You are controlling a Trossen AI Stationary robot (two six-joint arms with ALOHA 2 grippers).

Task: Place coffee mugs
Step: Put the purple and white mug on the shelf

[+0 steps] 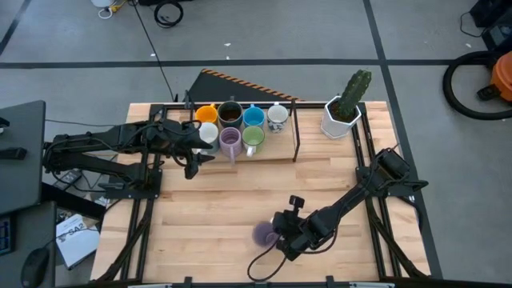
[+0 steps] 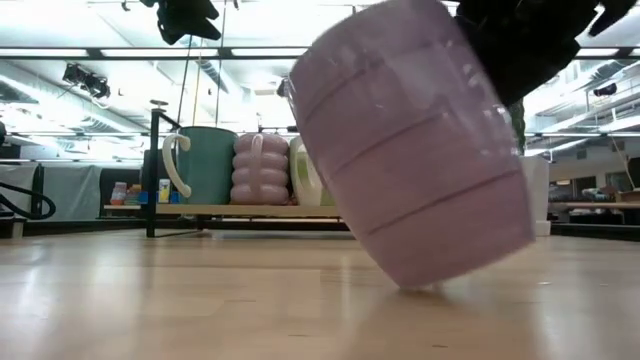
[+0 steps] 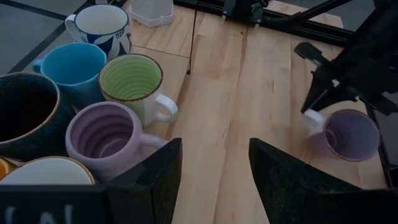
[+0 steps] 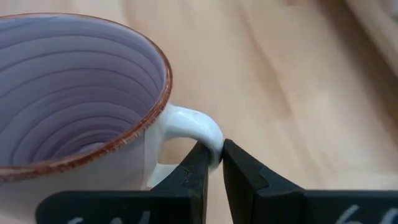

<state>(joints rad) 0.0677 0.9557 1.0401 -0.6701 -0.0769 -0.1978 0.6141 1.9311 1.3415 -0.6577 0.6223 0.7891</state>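
Right gripper (image 4: 214, 163) pinching purple mug's (image 4: 81, 99) white handle (image 4: 193, 127), mug tilted, well clear of the mug cluster (image 1: 236, 126), left gripper (image 3: 214, 177) spread empty beside it

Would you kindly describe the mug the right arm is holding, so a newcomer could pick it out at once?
Start from the wooden table; seven mugs cluster at its far edge. Nearer the front, alone, is a purple mug, tilted, with the right tool shut on its white handle. A similar purple mug stands upright in the cluster.
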